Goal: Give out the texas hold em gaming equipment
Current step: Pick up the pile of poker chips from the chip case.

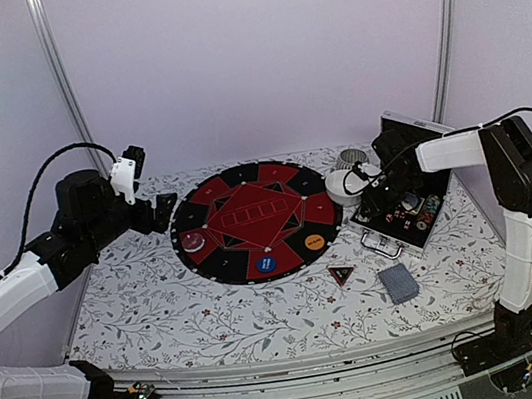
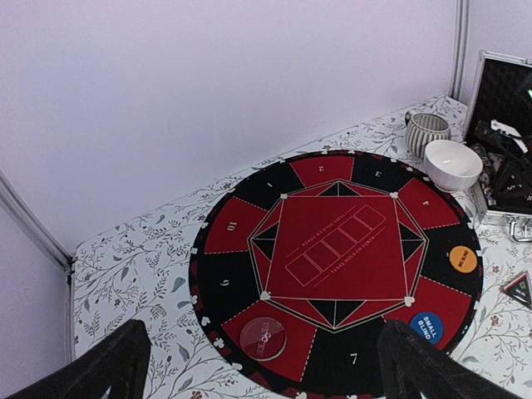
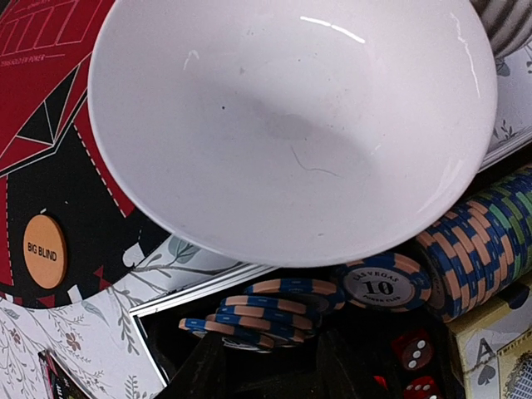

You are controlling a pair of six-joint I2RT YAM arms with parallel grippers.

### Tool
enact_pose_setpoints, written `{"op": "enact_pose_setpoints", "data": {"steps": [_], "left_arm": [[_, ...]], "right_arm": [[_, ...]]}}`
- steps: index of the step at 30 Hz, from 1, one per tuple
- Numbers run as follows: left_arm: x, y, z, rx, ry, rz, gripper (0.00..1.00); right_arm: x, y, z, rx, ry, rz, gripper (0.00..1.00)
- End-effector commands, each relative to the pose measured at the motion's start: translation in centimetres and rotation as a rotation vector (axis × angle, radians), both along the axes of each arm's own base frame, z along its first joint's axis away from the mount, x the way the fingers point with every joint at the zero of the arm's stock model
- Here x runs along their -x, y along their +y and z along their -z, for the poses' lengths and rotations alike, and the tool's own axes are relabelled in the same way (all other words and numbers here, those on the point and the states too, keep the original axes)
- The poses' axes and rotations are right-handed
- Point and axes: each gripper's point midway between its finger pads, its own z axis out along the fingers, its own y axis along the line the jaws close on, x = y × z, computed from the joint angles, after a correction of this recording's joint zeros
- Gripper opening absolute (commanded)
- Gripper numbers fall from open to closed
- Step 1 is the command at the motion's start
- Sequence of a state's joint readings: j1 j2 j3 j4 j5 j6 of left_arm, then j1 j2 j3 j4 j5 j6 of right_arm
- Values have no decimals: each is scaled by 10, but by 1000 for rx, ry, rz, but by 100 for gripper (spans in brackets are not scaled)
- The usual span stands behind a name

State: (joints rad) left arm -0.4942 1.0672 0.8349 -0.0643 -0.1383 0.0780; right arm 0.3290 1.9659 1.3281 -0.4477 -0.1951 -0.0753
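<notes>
high rear overview, left wrist wide, right wrist close, all with white bowl (image 2: pixel 452 164)

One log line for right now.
left gripper: open, beside round red-black mat | right gripper: open, at blue-orange striped poker chips in black case | white bowl: empty

Table (image 1: pixel 162 307) covered with a white cloth printed with leafy sprigs. In the middle of it, lying flat, a round red-and-black mat (image 1: pixel 253 212) with numbered wedges round the rim and a row of card outlines at the centre. Just beside the mat's right edge, a white bowl (image 1: pixel 345 187), upright, with its rim overhanging the near edge of a case (image 1: pixel 407 132). Case black inside, silver-edged, open, lid standing up at the table's right side. Behind the bowl, a ribbed grey cup (image 1: pixel 351 158), upright. Around the table, plain pale walls (image 1: pixel 252 50) with metal posts (image 1: pixel 60 80) at the corners.
</notes>
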Motion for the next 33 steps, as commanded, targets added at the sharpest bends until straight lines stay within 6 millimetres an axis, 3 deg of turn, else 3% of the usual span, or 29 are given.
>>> {"op": "enact_pose_setpoints", "data": {"steps": [1, 5, 15, 33], "left_arm": [[-3, 1, 3, -1, -2, 3, 98], [-3, 0, 4, -3, 0, 5, 98], [-4, -1, 6, -7, 4, 8, 98], [-5, -1, 11, -21, 12, 9, 98]], "right_arm": [[-13, -1, -12, 19, -56, 14, 40], [-15, -5, -16, 39, -73, 11, 44], [-18, 14, -15, -43, -93, -141, 58], [-20, 8, -7, -222, -76, -227, 63]]}}
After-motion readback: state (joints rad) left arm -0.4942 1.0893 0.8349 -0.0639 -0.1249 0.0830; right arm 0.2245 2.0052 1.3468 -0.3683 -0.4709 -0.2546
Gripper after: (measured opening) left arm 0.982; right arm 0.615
